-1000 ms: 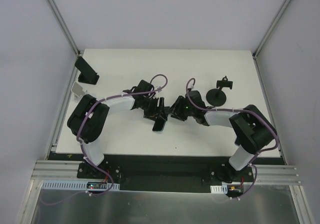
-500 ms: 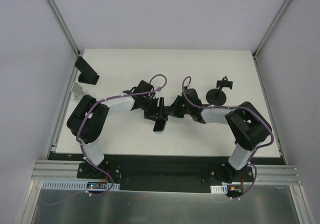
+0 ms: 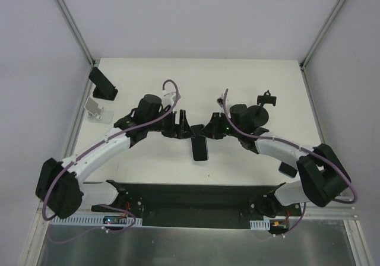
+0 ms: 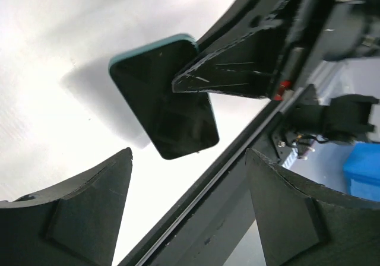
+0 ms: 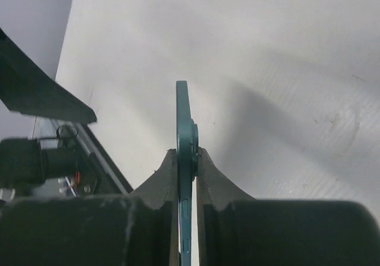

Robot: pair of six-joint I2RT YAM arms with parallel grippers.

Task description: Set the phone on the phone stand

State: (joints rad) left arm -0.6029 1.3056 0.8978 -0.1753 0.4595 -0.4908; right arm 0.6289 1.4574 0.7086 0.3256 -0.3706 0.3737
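Note:
A teal phone [image 3: 199, 149] with a dark screen is held off the table in my right gripper [image 3: 205, 134], which is shut on its upper end. In the right wrist view the phone [image 5: 183, 117] stands edge-on, clamped between the fingers of the right gripper [image 5: 185, 159]. My left gripper [image 3: 184, 127] is open and empty, just left of the phone. In the left wrist view, the left gripper [image 4: 187, 209] looks at the phone's screen [image 4: 155, 100], which a right finger [image 4: 237, 70] partly covers. A black round-base phone stand [image 3: 259, 114] is behind the right wrist.
A black angled stand [image 3: 103, 83] and a small silver stand [image 3: 98, 110] sit at the far left of the white table [image 3: 148, 159]. A small dark flat object [image 3: 288, 170] lies by the right arm's elbow. The table's black front rail [image 4: 237, 159] runs close below the phone.
Both arms have stretched out and their elbows have dropped toward the front. The phone has shifted slightly right in the right gripper. The left gripper now stands apart from it.

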